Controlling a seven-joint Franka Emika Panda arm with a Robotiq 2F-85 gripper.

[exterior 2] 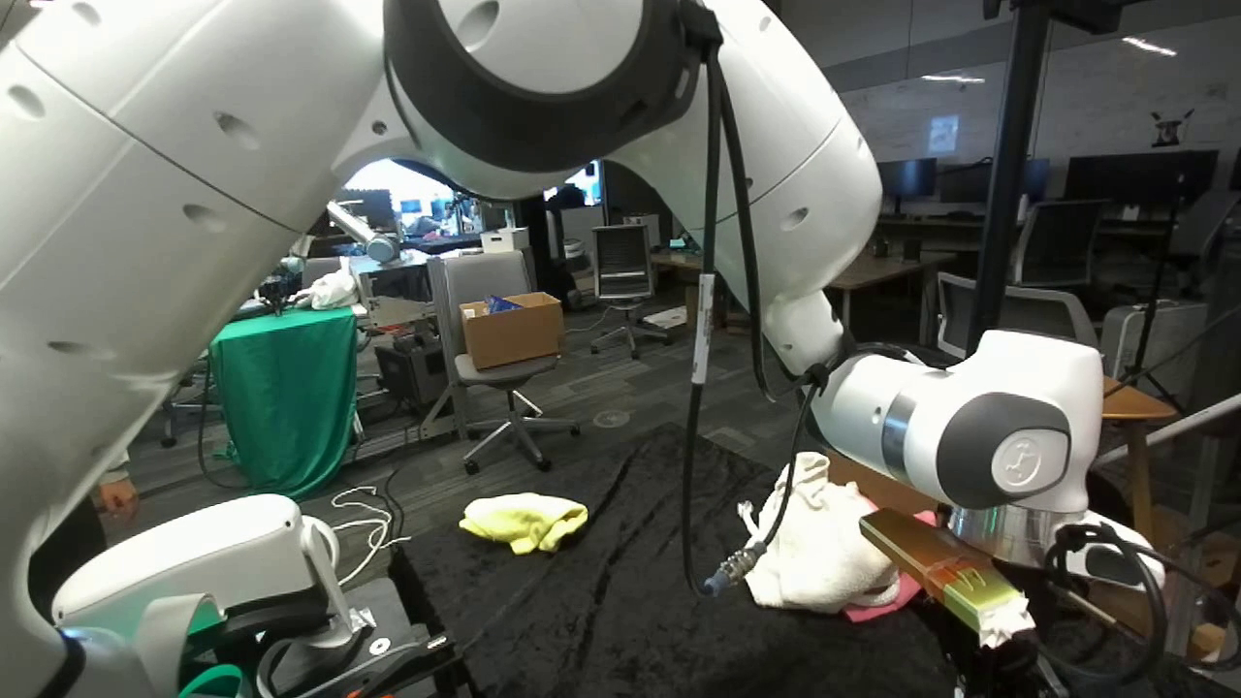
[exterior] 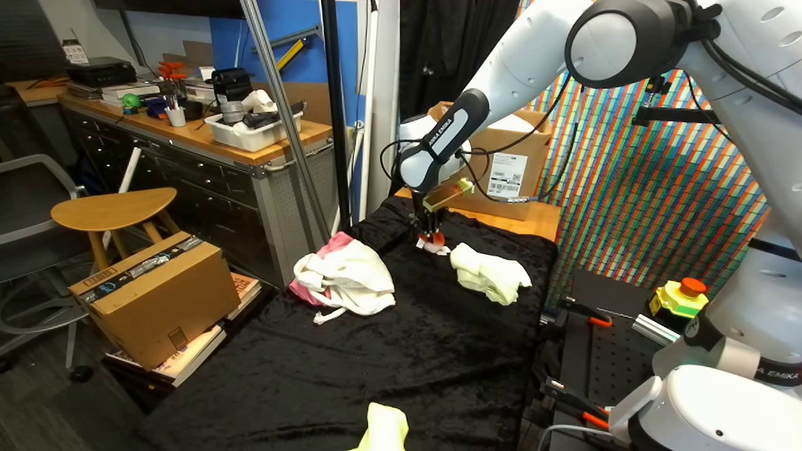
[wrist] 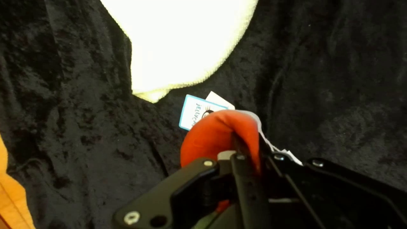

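A red-orange soft plush with a white Jellycat tag lies on the black cloth. My gripper points down at it, and its fingers are closed together on a fold of the plush. In an exterior view the gripper and the plush sit at the far end of the table. A pale yellow-white cloth lies close beside the plush; it also shows bright in the wrist view. In an exterior view the fingertips and plush are cut off by the bottom edge.
A white drawstring bag on pink fabric lies on the black cloth. A yellow cloth lies nearer the robot base. A cardboard box stands behind the gripper on the wooden table. Metal and black poles rise beside the table.
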